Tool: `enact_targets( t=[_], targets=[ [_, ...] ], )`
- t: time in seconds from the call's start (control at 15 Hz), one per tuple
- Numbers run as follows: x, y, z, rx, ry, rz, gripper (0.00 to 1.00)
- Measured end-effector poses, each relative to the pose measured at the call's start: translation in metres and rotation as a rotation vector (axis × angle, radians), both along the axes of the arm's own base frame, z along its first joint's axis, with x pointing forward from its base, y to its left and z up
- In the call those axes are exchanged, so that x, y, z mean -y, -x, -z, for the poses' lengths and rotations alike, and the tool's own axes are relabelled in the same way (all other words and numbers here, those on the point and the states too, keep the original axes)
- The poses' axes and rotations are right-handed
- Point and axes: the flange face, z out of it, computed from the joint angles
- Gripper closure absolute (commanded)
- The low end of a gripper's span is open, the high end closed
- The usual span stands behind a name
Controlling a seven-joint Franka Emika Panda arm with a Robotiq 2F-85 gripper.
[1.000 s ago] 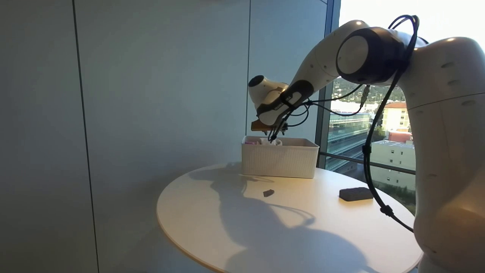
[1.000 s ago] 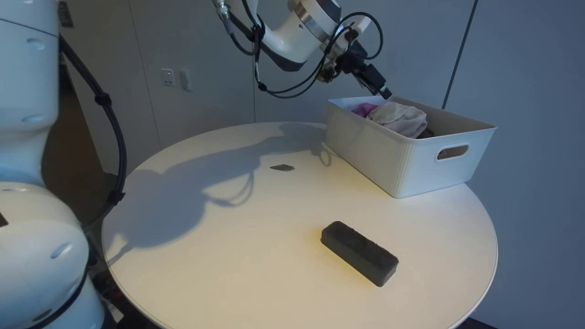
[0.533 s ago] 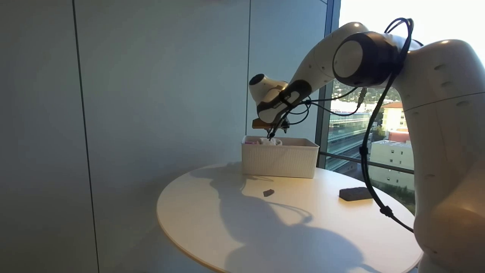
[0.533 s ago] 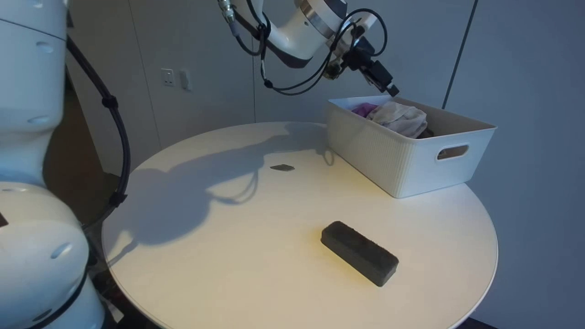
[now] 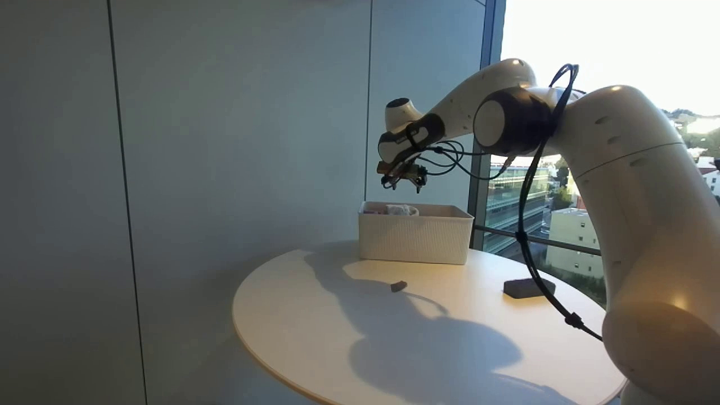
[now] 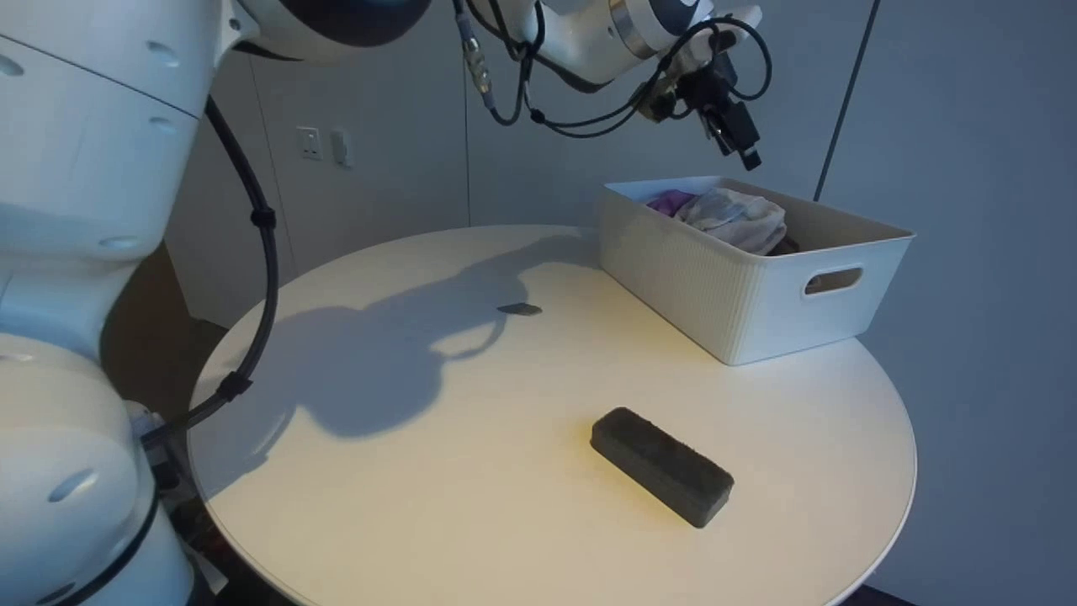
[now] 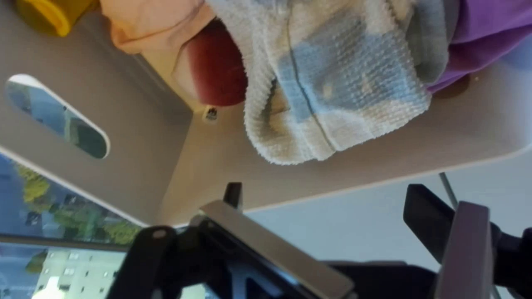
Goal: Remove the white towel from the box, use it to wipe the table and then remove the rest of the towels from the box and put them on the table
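Nearest in the wrist view, my one claw [image 7: 328,201] has lifted and tipped steeper above the box [image 6: 698,286], jaws apart, gripping nothing; I read that as lining up, the grasp not yet made. Beyond, at 1 o'clock, the one white towel [image 7: 332,83] lies inside the box, with one purple cloth [image 7: 478,45] at 2, one red thing [image 7: 218,64] at 11, one peach cloth [image 7: 153,25] and one yellow thing [image 7: 56,14] between 10 and 11. Farthest, in both exterior views: one table [image 6: 471,505]. Calling its one box 12 o'clock, one dark scrap [image 6: 519,309] sits near 11, one black block [image 6: 662,467] between 2 and 3.
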Motion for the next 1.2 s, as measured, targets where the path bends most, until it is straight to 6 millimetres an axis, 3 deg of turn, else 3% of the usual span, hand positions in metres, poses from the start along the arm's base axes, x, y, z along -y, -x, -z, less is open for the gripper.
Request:
enact_targets(
  t=[0.4, 0.47, 0.53, 0.73, 1.07, 1.2],
  targets=[
    [0.031, -0.020, 0.037, -0.115, -0.127, -0.019, 0.00],
    [0.034, -0.022, 0.046, -0.160, -0.148, -0.023, 0.25],
    [0.036, -0.022, 0.052, -0.196, -0.162, -0.022, 0.27],
    [0.040, -0.028, 0.067, -0.244, -0.185, -0.030, 0.50],
    [0.037, -0.036, 0.066, -0.244, -0.193, -0.060, 0.88],
    [0.037, -0.036, 0.065, -0.246, -0.202, -0.064, 0.92]
  ],
)
